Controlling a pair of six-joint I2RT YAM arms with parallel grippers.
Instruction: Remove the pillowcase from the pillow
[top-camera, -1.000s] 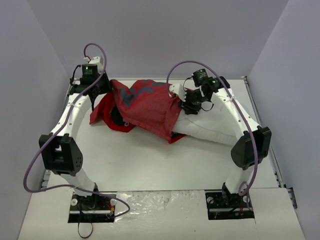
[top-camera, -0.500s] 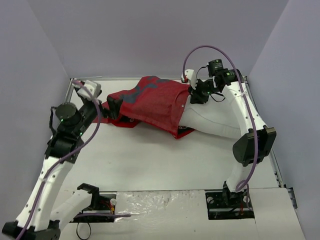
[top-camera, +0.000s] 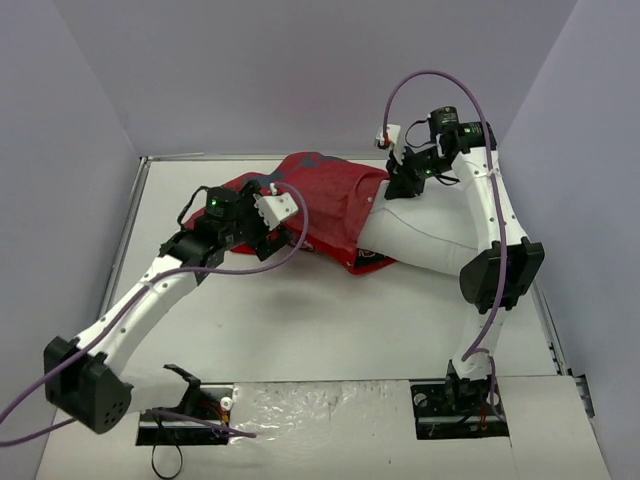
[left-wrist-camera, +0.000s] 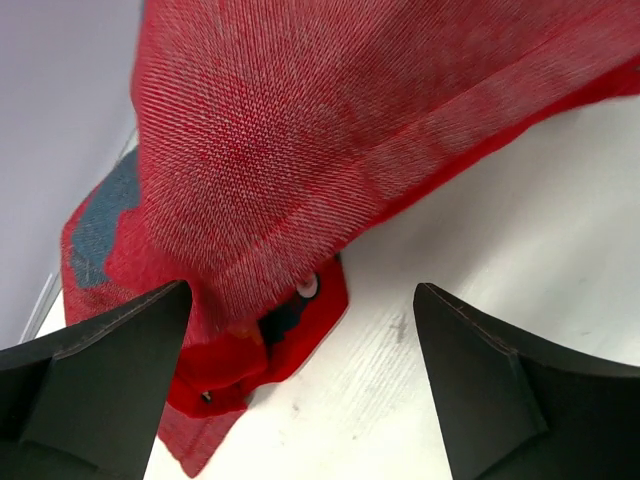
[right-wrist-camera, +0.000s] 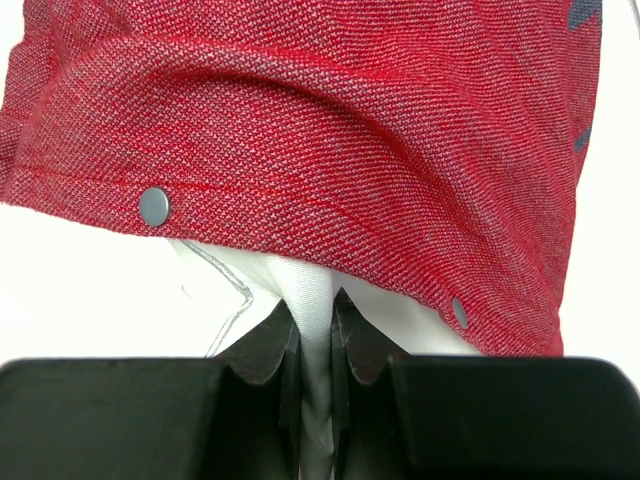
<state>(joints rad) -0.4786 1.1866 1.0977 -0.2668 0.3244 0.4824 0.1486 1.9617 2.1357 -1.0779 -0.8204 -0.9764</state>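
Observation:
The red pillowcase (top-camera: 322, 200) lies bunched over the left half of the white pillow (top-camera: 432, 238) at the back of the table. My right gripper (top-camera: 398, 186) is at the pillowcase's open edge, shut on a pinch of the pillow's white fabric (right-wrist-camera: 312, 300). The red hem with metal snaps (right-wrist-camera: 154, 206) arches just beyond that pinch. My left gripper (top-camera: 268, 214) hovers low at the pillowcase's left end, open. In the left wrist view, red cloth (left-wrist-camera: 330, 130) lies ahead of the wide-apart fingers (left-wrist-camera: 470, 360), and a folded corner sits between them on the tabletop, ungripped.
Grey walls close in the table (top-camera: 300, 320) on the left, back and right. A metal rail (top-camera: 548, 320) runs along the right edge. Purple cables (top-camera: 440, 80) loop above both arms. The right arm's elbow (top-camera: 496, 280) stands beside the pillow's right end.
The left gripper let go of the pillowcase, opened, and swung from the far left to its front left end. The right gripper shut on the pillow and drew back to the right.

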